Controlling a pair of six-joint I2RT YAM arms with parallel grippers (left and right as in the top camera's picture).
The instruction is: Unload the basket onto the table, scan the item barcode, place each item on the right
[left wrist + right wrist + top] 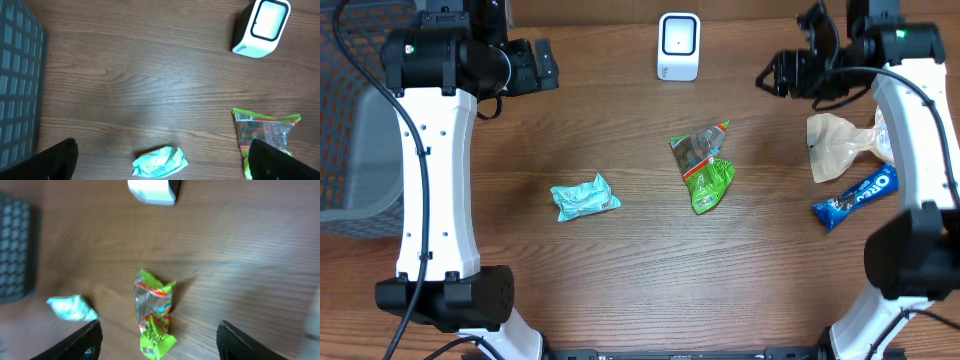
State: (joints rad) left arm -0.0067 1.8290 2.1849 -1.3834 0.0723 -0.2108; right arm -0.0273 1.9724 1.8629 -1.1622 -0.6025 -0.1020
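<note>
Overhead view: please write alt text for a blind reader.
A white scanner stands at the far edge of a wooden table, with a green packet in the middle, a teal packet to its left, and a pale bag and blue Oreo bar at the right. The left end effector and right end effector hold nothing.

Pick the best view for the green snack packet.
Overhead: the green snack packet lies whole and sharp, with nothing over it. The right wrist view shows it whole too, but blurred. The left wrist view catches mainly its upper part, barcode end up; much of the rest is hidden behind the left gripper's finger.
</note>
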